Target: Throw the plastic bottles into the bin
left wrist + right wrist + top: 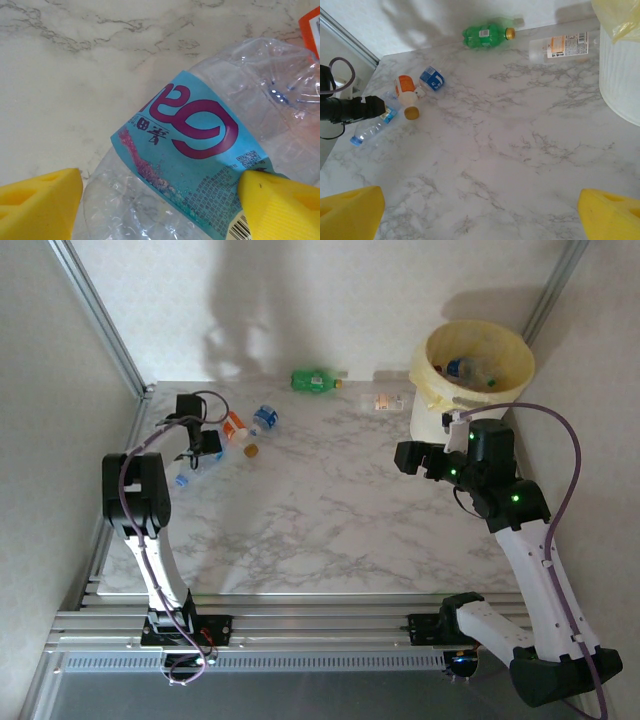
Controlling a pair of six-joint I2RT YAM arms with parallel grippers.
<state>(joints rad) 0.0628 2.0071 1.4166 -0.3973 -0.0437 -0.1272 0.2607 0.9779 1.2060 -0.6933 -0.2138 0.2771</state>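
Observation:
My left gripper [207, 446] [160, 202] is down at the far left of the table, its yellow pads on either side of a crushed clear bottle with a light blue label [195, 150] [188, 475]. The right pad touches the label. The left pad stands just off the bottle's side, so the jaws are open around it. Next to it lie an orange-labelled bottle [236, 427] and a blue-labelled one [265, 418]. A green bottle [315, 381] and a clear bottle [385, 401] lie at the back. My right gripper [408, 457] [480, 212] hangs open and empty beside the bin [440, 390].
The bin [620, 75] stands at the back right, lined with a yellow bag and holding bottles [465, 368]. A metal frame post [100, 320] and the wall run close to the left gripper. The marble tabletop [320, 510] lies bare in the middle.

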